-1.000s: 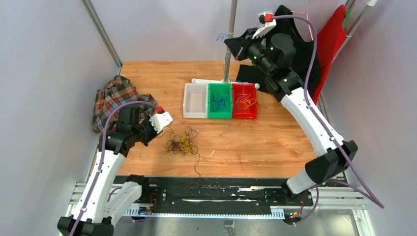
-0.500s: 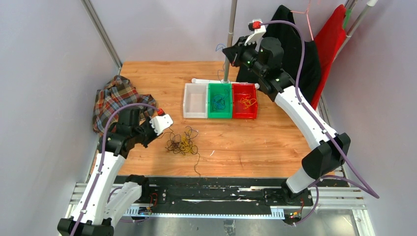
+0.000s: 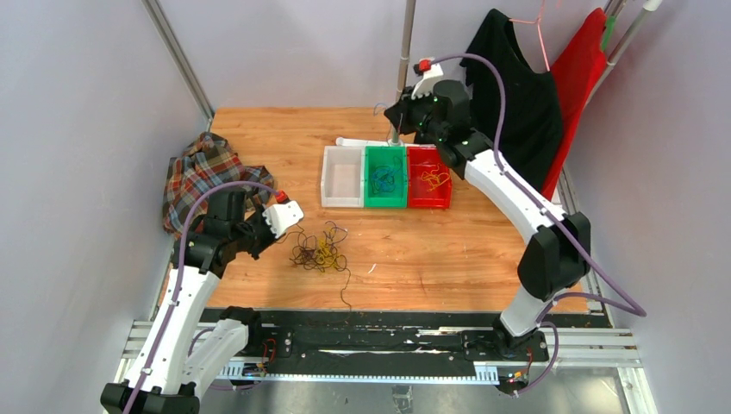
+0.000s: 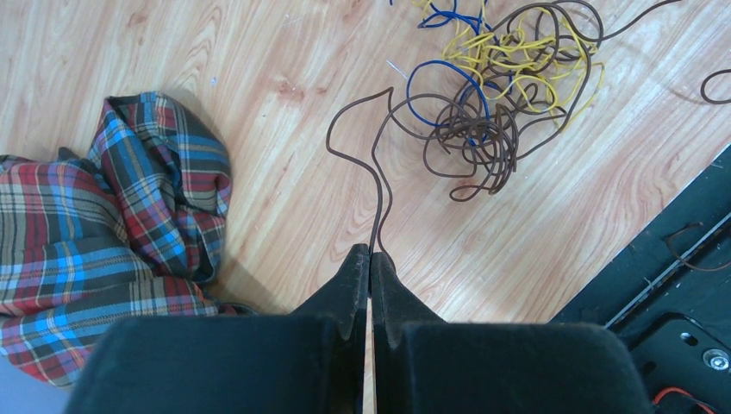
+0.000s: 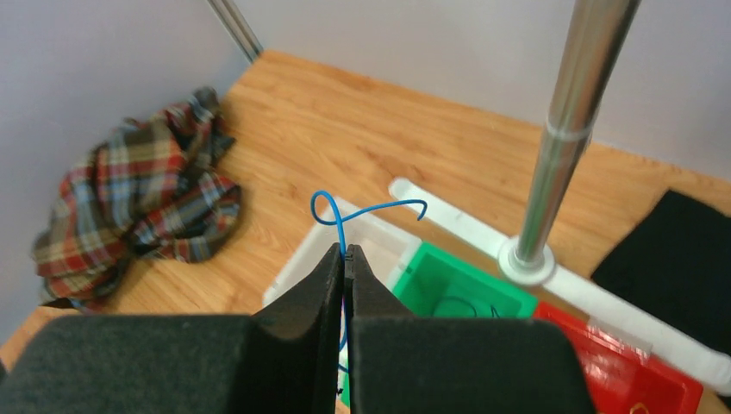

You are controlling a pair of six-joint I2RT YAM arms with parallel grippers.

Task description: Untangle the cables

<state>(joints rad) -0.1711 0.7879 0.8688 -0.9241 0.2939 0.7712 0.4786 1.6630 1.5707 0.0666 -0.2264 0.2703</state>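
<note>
A tangle of brown, yellow and blue cables (image 3: 320, 250) lies on the wooden table; it also shows in the left wrist view (image 4: 496, 82). My left gripper (image 4: 371, 252) is shut on a brown cable (image 4: 376, 177) that runs from the tangle to its tips, low over the table beside the plaid cloth. My right gripper (image 5: 346, 252) is shut on a blue cable (image 5: 340, 216), held high above the white bin (image 5: 379, 235) and green bin (image 5: 448, 289). In the top view the right gripper (image 3: 395, 112) is near the metal pole.
White (image 3: 342, 177), green (image 3: 384, 177) and red (image 3: 428, 177) bins stand side by side mid-table, the green and red ones holding cables. A metal pole (image 3: 402, 78) on a white base rises behind them. A plaid cloth (image 3: 203, 172) lies at the left edge. Black and red garments hang back right.
My right arm has moved lower with the blue cable, its gripper staying near the pole. The left arm and tangle have barely moved.
</note>
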